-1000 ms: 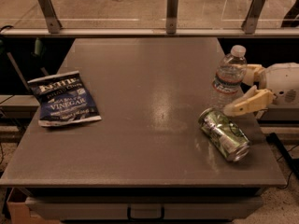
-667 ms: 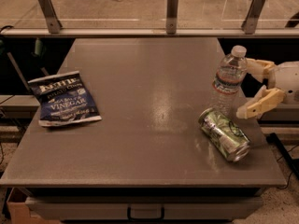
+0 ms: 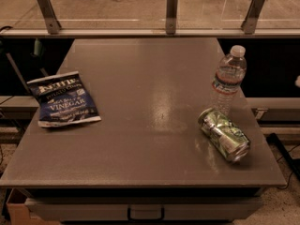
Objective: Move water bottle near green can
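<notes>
The water bottle [image 3: 228, 80] is clear and ribbed, with a white cap and a narrow label band. It stands upright near the table's right edge. The green can [image 3: 224, 133] is green and silver and dented. It lies on its side just in front of the bottle, and the two are almost touching. My gripper is out of view beyond the right edge of the camera view. Only a small pale sliver [image 3: 297, 81] shows there, apart from the bottle.
A dark blue chip bag [image 3: 63, 98] lies flat near the left edge of the grey table [image 3: 140, 78]. A glass rail on metal posts [image 3: 171, 11] runs behind the table's far edge. The can lies close to the front right corner.
The gripper has moved away from the bottle and drawn back to the right, out of the view. The bottle stays standing next to the can.
</notes>
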`<state>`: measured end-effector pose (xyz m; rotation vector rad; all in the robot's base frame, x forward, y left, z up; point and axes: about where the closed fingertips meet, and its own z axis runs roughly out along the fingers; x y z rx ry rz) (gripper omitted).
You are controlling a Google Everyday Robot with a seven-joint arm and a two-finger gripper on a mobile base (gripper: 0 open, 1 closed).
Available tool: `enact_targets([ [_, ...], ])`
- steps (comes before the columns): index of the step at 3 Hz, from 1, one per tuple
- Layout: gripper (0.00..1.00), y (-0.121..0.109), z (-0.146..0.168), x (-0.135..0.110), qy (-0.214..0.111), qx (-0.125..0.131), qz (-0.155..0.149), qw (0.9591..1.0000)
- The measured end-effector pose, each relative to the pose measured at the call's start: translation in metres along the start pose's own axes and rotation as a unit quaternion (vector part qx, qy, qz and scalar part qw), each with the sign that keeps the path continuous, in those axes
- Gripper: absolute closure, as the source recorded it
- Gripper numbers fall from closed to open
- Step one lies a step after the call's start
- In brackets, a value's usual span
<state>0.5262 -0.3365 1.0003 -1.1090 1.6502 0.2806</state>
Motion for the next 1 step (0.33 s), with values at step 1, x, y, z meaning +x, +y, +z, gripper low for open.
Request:
enact_targets([
  [1, 0.0, -0.0208, -0.0257, -0.0145, 0.004, 0.034, -0.02, 0.9992],
])
